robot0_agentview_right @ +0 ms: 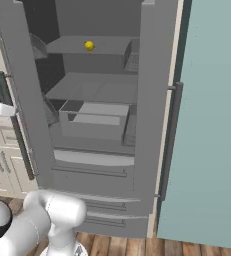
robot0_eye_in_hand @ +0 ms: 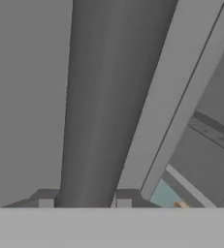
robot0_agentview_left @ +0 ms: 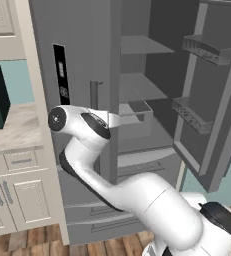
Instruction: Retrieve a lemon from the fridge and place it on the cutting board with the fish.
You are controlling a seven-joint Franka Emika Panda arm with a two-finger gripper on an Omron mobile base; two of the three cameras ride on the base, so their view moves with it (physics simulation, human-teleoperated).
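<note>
Glossy white rounded arm (robot0_agentview_left: pixel 137 195) with black joint bands and caps.

The white arm (robot0_agentview_left: pixel 137 200) rises from the lower right of the left base view, bends at a dark-banded elbow and reaches up and left to a round dark-capped joint. In the hand view the gripper (robot0_eye_in_hand: pixel 84 203) shows two finger tips (robot0_eye_in_hand: pixel 45 202) standing slightly apart, one either side of a vertical grey bar; contact cannot be confirmed.
</note>
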